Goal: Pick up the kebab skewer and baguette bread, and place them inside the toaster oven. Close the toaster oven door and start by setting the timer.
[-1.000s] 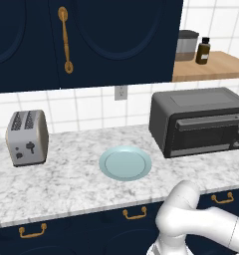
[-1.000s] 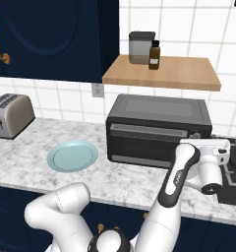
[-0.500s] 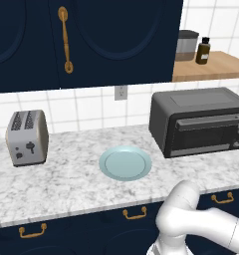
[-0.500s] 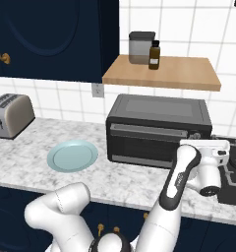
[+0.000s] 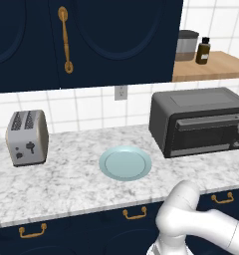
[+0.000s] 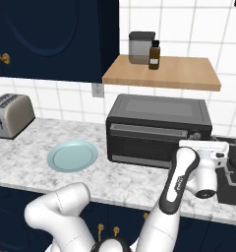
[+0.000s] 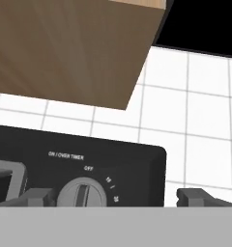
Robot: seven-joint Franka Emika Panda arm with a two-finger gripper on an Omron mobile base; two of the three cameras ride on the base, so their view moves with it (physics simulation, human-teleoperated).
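The toaster oven (image 6: 159, 130), a boxy matte-black block, sits centre-right of the right base view on the speckled grey marble counter (image 6: 36, 165). Its door (image 6: 147, 142) is up and closed, grey bar handle (image 6: 144, 129) running along the top. In the hand view, the round grey timer knob (image 7: 83, 194) sits low and centre-left on the flat black panel, under white lettering, pointer near OFF. The gripper (image 7: 115, 197) is right in front of it, dark fingertips (image 7: 38, 196) spread wide apart, nothing between them. Left of the oven lies a smooth round pale-blue plate (image 6: 72, 155), bare. At far left is a rounded silver two-slot toaster (image 5: 27, 138). Above the oven, a light wooden shelf (image 6: 162, 74) carries a grey canister (image 6: 141, 47) and a brown bottle (image 6: 154, 54).
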